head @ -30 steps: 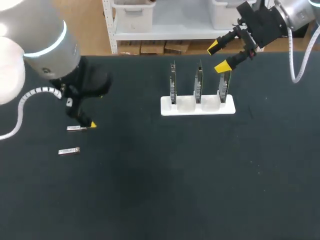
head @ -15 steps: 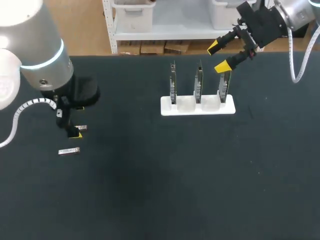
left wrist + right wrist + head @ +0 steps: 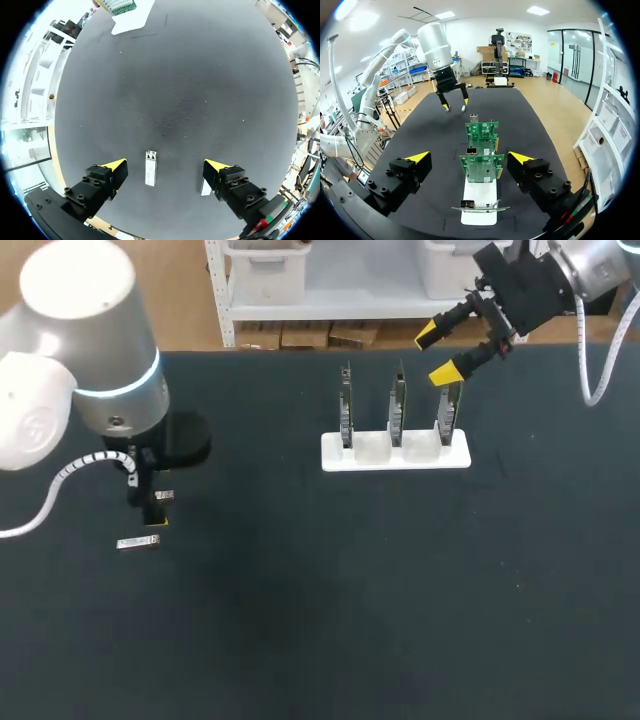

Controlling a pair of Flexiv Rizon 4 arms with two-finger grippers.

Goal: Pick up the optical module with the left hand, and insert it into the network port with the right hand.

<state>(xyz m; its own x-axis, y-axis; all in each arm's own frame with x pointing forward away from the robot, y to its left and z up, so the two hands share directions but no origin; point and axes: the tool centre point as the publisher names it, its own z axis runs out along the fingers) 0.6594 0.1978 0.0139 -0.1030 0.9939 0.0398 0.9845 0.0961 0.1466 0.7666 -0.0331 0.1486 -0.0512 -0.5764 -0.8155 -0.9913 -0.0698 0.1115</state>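
Straddling the optical module (image 3: pixel 150 175), left jaws hang spread wide; light, stiff, slick metal, I reckon: pinch its three-and-nine-o'clock flanks.

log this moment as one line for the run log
left jaws: open, over optical module | right jaws: open, facing network card rack | optical module: not grasped

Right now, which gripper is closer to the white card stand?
Right. The right gripper hovers right by the stand; the left gripper is far across the table, straddling an optical module.
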